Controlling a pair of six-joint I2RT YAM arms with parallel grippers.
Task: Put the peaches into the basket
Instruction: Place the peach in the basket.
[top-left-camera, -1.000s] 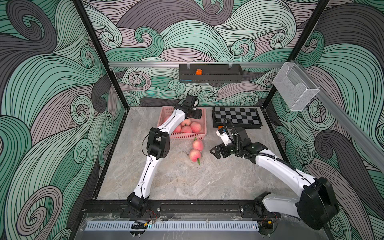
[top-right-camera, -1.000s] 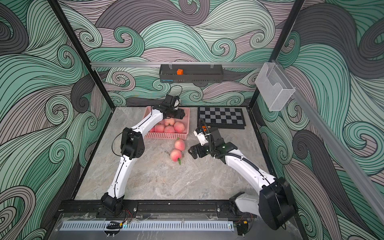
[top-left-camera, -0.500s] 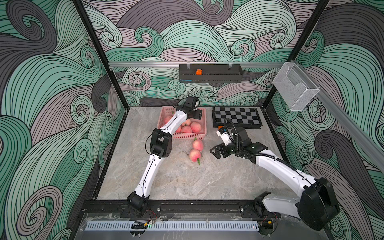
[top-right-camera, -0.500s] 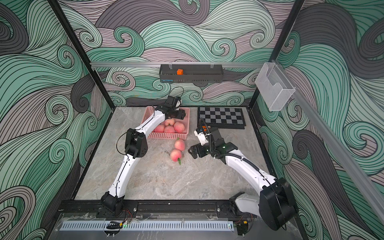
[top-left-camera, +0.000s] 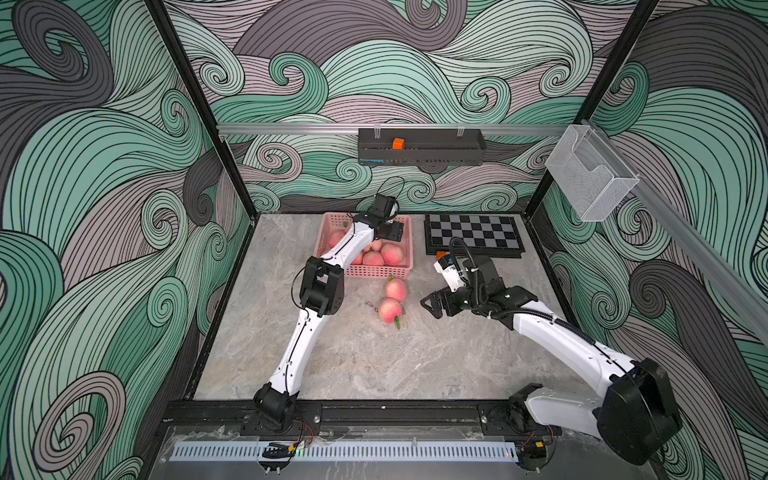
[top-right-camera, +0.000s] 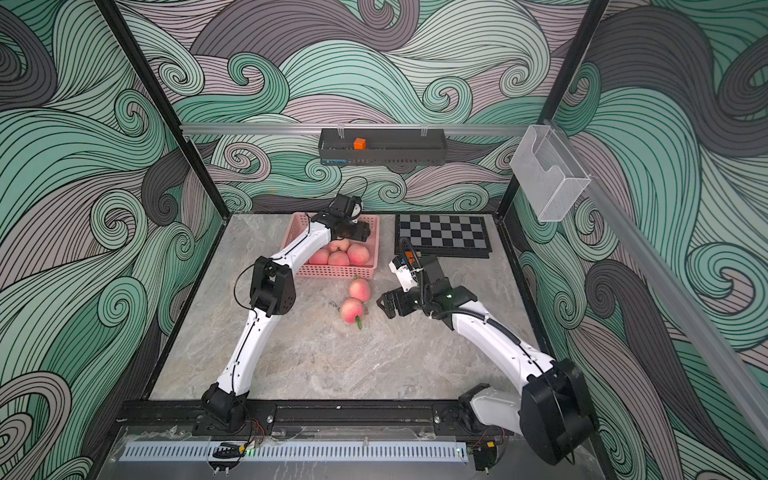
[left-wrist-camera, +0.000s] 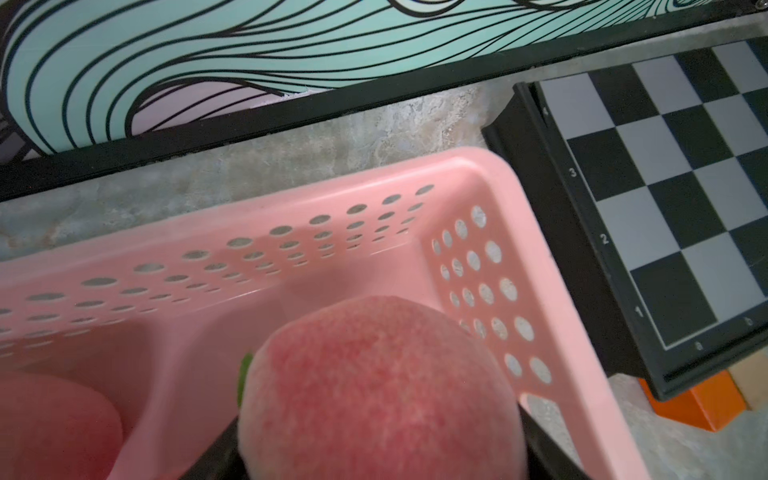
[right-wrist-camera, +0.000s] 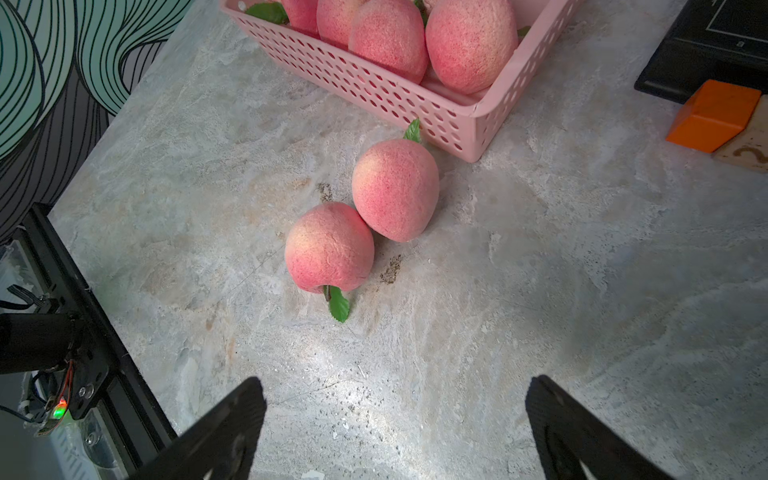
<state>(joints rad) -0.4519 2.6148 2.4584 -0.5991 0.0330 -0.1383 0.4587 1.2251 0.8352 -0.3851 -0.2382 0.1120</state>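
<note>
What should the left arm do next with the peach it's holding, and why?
Probably lower it slightly and open the jaws: the left gripper holds the peach above what looks like a bare corner of the basket floor, inside the rim.

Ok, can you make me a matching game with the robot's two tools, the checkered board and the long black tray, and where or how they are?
Things
1. left tool
2. right tool
3. black-and-grey chequered board
4. long black slotted tray

Places or states
A. hangs on the back wall, holding a small orange cube
B. open and empty over the grey marbled table
C. lies flat beside the pink perforated plastic basket
D. shut on a round pink-red peach over the basket

Pairs: 1-D, 2-B, 3-C, 4-A
</note>
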